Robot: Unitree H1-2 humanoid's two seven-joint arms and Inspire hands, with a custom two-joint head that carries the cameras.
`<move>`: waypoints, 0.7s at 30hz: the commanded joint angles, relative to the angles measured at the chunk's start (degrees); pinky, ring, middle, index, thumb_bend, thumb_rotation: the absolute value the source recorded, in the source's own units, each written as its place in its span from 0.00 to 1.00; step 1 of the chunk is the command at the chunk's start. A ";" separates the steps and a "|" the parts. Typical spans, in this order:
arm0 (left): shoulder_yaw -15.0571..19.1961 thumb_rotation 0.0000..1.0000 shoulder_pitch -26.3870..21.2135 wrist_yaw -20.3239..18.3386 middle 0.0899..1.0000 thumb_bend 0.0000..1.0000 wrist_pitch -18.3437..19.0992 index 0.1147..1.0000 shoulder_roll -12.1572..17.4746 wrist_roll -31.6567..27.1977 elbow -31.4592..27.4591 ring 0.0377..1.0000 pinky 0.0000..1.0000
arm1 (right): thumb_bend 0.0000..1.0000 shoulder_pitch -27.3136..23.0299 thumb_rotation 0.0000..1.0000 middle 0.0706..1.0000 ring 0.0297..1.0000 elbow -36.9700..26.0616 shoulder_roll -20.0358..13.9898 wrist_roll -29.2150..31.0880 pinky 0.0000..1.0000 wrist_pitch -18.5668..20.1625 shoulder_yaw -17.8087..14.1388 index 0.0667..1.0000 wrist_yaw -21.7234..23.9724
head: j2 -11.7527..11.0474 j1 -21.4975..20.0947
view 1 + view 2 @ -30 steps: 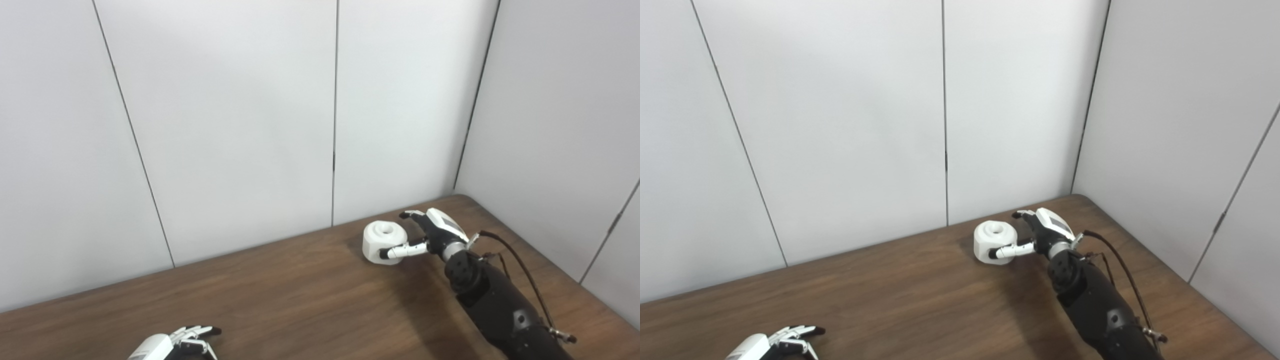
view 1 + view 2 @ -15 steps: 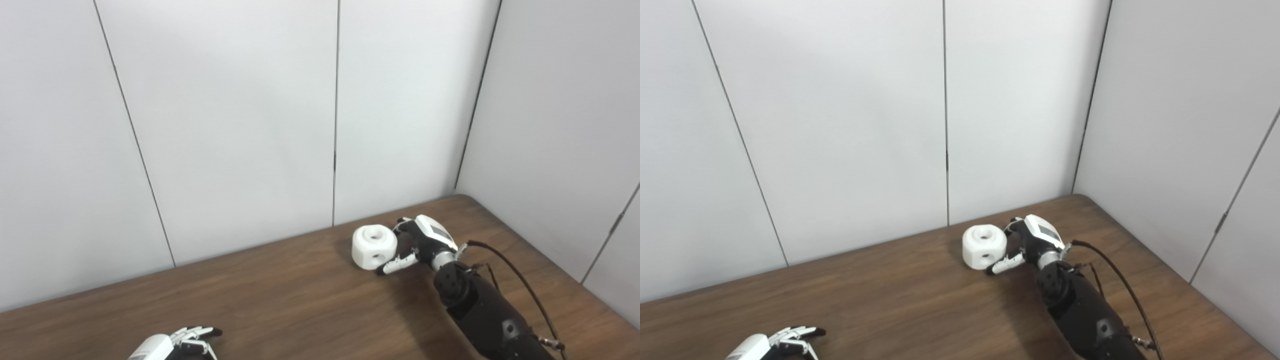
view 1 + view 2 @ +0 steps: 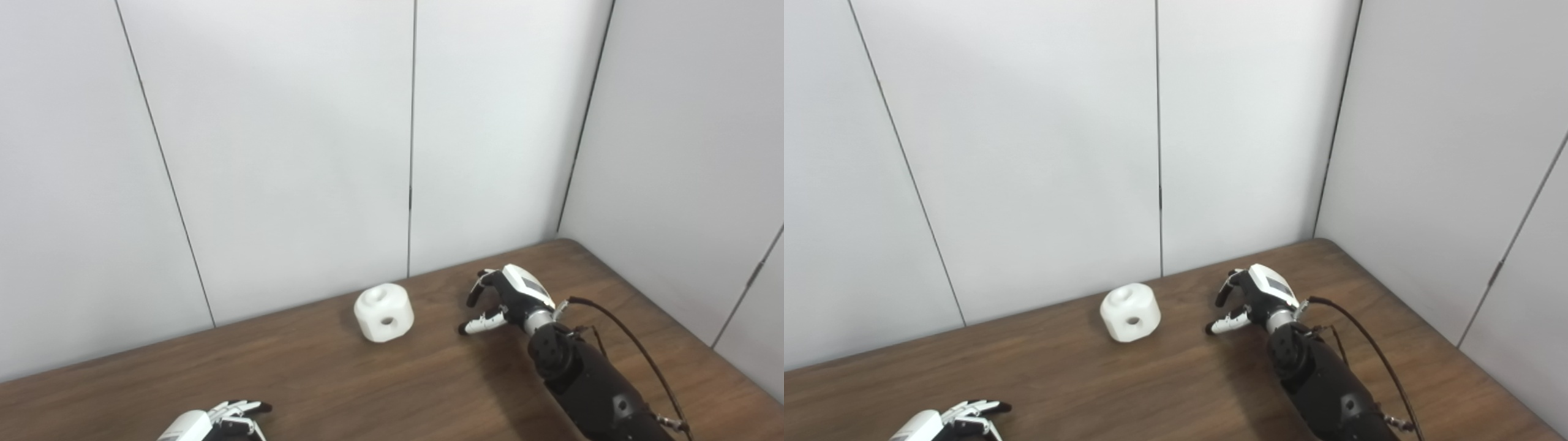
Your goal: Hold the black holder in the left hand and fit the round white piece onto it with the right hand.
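The round white piece (image 3: 384,312) lies tilted on the wooden bench (image 3: 380,386) near the back wall, apart from both hands. The right hand (image 3: 511,297) hovers to its right, fingers (image 3: 481,323) curled but apart, holding nothing. The left hand (image 3: 211,421) rests at the bottom edge, fingers close together, whatever they may hold out of view.

The left hand (image 3: 211,422) is cut off by the bottom edge, its grip impossible to tell.
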 commanded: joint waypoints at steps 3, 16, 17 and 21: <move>-0.55 0.04 0.91 -2.51 0.86 0.51 -0.02 0.41 1.68 1.47 1.05 0.89 0.93 | 0.50 -0.53 0.15 0.89 0.93 -0.30 -0.13 -0.60 0.85 -0.69 0.58 0.45 0.01 | -0.05 -0.05; -0.43 0.04 0.69 -2.46 0.86 0.51 -0.47 0.41 1.64 1.43 1.53 0.89 0.92 | 0.50 -0.42 0.15 0.89 0.93 -0.98 -0.13 0.87 0.86 -1.49 -0.01 0.45 0.33 | -0.10 0.77; -0.39 0.04 0.72 -2.43 0.86 0.51 -0.47 0.41 1.61 1.46 1.50 0.89 0.92 | 0.50 -0.43 0.15 0.90 0.94 -1.09 -0.10 1.19 0.86 -1.57 -0.13 0.45 0.49 | -0.10 0.77; -0.31 0.04 0.76 -2.31 0.86 0.51 -0.62 0.41 1.51 1.47 1.54 0.89 0.92 | 0.51 -0.51 0.15 0.91 0.94 -1.74 -0.02 2.07 0.87 -1.30 -0.47 0.45 1.29 | -0.14 0.80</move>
